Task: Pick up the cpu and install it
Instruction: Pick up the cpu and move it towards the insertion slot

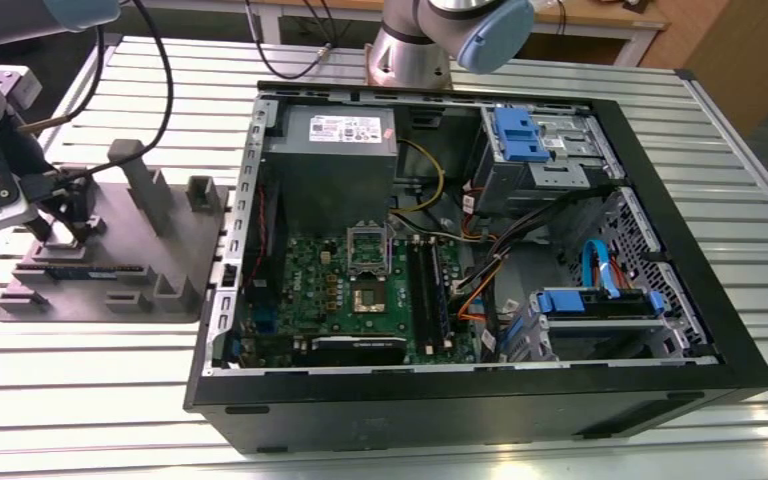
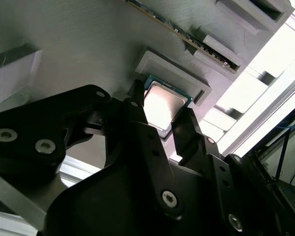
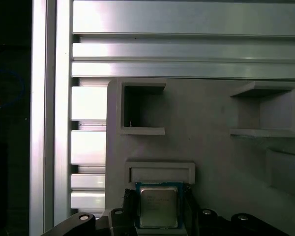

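Cpu (image 3: 158, 206) was found at the exterior view's left, seated flat in a shallow nest (image 3: 160, 172) of the grey tray (image 1: 144, 245), which lay on the slatted table (image 1: 91, 400) beside the open case (image 1: 491, 405). The gripper (image 1: 69, 232) was lowered onto that tray. In both wrist views its dark fingers (image 2: 187, 130) were seen pressed against two opposite edges of the cpu, grasping it, with the metal top left bare between them. The chip was judged not yet raised out of its nest. For the pick to be done well, the grip would best be kept light and even, since the thin green rim under the metal top could be chipped or bowed by too hard a squeeze. The lift would best be made straight up, so that no corner was caught on the raised lip of the nest just beside the chip and the cpu was not twisted between the fingers. A level attitude would best be held, because any tilt taken up here would be carried along with the chip. Further toward the exterior view's right, inside the case, the socket (image 1: 367, 297) was seen on the motherboard (image 1: 317, 290), its greenish-gold centre exposed and its metal frame apparently open, well apart from the tray. The chip's orientation as held was judged worth checking against it, though no corner marks could be made out.
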You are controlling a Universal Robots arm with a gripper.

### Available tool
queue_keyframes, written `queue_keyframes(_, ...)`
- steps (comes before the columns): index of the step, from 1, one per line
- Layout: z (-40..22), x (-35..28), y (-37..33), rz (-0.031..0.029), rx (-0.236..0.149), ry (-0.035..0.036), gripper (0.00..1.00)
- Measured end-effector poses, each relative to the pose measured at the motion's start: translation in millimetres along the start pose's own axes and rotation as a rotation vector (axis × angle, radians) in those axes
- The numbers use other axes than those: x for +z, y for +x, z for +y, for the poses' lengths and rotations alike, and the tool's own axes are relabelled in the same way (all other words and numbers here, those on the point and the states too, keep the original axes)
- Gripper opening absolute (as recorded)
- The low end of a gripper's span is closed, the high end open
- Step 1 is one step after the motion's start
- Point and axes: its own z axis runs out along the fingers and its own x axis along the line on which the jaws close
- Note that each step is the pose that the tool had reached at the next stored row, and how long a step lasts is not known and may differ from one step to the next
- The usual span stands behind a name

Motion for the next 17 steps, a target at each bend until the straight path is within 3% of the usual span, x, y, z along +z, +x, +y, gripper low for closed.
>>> queue_keyframes(17, 0.1, -2.4, 0.0, 0.0001, 0.000, 0.0000, 0.47)
